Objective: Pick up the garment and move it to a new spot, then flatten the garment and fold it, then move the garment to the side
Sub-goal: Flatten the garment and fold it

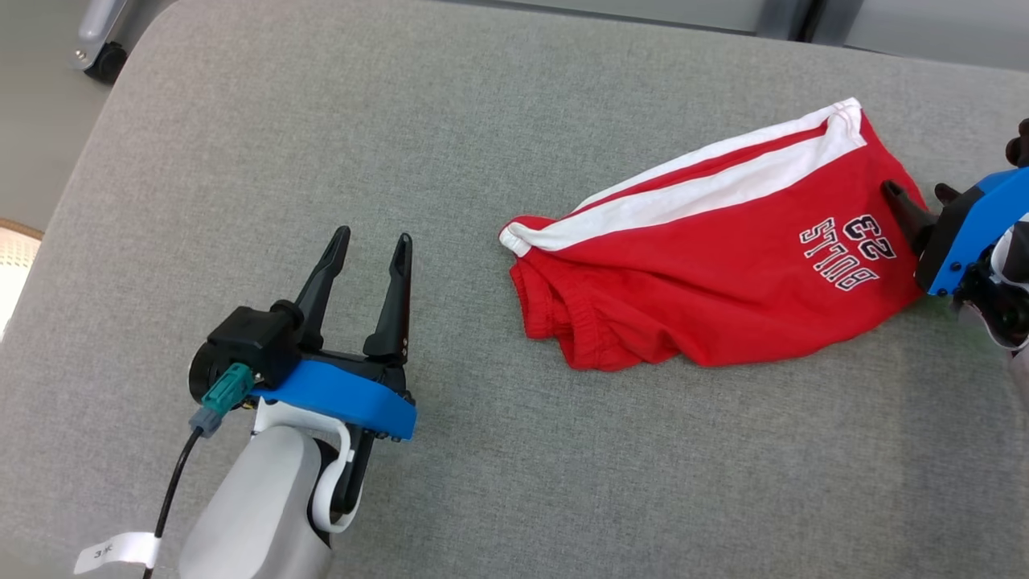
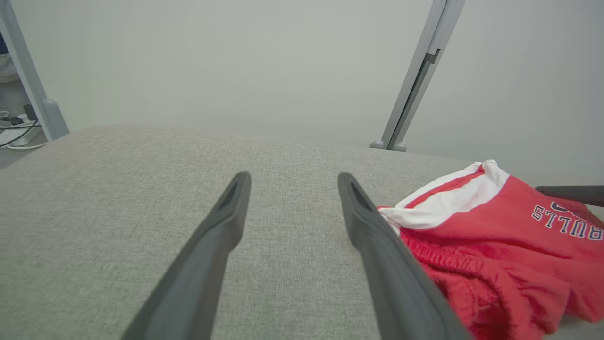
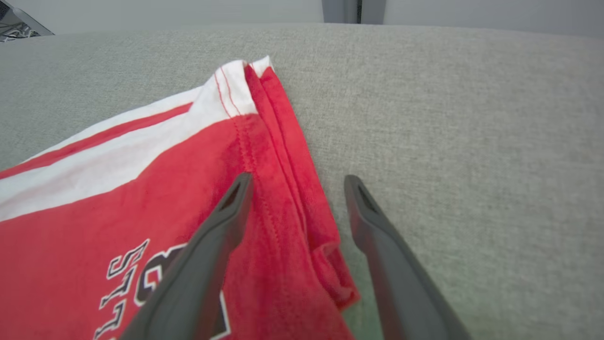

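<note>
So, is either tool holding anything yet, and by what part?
Nothing held. Left tool open beside the shorts; right tool open, straddling their hem.

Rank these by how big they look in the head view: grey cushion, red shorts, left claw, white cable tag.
1. grey cushion, largest
2. red shorts
3. left claw, though nearer the camera, which inflates it
4. white cable tag, smallest

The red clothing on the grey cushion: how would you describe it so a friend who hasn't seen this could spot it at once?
Look across the wide grey fabric surface to its right side, where the robot's right pincer straddles a hem. There lie crumpled red shorts, set apart from the plain grey around them by white side stripes and BULLS 23 lettering.
</note>
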Tool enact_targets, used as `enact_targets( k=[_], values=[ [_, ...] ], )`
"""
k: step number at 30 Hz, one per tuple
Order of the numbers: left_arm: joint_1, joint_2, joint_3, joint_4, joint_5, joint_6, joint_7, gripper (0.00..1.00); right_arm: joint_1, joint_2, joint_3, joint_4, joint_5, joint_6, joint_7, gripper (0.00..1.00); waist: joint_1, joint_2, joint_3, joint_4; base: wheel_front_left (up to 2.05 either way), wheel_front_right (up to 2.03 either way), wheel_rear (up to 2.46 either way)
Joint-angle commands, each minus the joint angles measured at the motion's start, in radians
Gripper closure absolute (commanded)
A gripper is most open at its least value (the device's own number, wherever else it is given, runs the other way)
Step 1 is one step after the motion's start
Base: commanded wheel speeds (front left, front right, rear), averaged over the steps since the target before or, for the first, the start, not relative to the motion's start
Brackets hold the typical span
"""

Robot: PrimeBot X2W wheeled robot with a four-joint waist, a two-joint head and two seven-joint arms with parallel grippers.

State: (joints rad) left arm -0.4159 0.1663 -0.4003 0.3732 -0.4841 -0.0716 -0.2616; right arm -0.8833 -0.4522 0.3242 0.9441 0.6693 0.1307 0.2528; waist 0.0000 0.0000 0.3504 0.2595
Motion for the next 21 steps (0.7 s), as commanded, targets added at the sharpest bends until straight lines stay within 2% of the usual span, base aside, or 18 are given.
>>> enact_targets(
  k=[1, 8, 9, 11, 16, 21],
  values=[
    [0.005, -0.006, 0.014, -0.008, 0.014, -0.008, -0.004, 0.0, -0.012, 0.0, -0.004, 0.01, -0.007, 0.0, -0.003, 0.0, 0.0, 0.0, 0.01, 0.007, 0.0, 0.0, 0.0],
    [0.02, -0.051, 0.082, -0.034, 0.079, -0.042, -0.004, 0.0, -0.04, 0.027, 0.003, 0.057, -0.045, 0.0, 0.037, 0.0, 0.0, 0.0, 0.037, 0.028, 0.0, 0.0, 0.0],
    [0.019, -0.056, 0.087, -0.038, 0.084, -0.045, -0.004, 0.0, -0.038, 0.032, 0.005, 0.063, -0.047, 0.0, 0.044, 0.19, 0.0, 0.0, 0.038, 0.03, 0.0, 0.0, 0.0],
    [0.019, -0.065, 0.095, -0.042, 0.092, -0.052, -0.004, 0.0, -0.033, 0.045, 0.012, 0.059, -0.048, 0.001, 0.04, 1.0, 0.0, 0.0, 0.04, 0.033, 0.0, 0.0, 0.0],
    [0.031, -0.074, 0.111, -0.033, 0.108, -0.058, -0.004, 0.0, -0.013, 0.039, -0.008, 0.039, -0.031, 0.0, -0.025, 1.0, 0.0, 0.0, 0.02, 0.022, 0.0, 0.0, 0.0],
    [0.06, -0.062, 0.12, -0.037, 0.113, -0.061, -0.004, 0.0, 0.045, 0.043, -0.042, -0.012, 0.005, 0.0, -0.095, 1.0, 0.0, 0.0, -0.028, -0.024, 0.0, 0.0, 0.0]
  ],
)
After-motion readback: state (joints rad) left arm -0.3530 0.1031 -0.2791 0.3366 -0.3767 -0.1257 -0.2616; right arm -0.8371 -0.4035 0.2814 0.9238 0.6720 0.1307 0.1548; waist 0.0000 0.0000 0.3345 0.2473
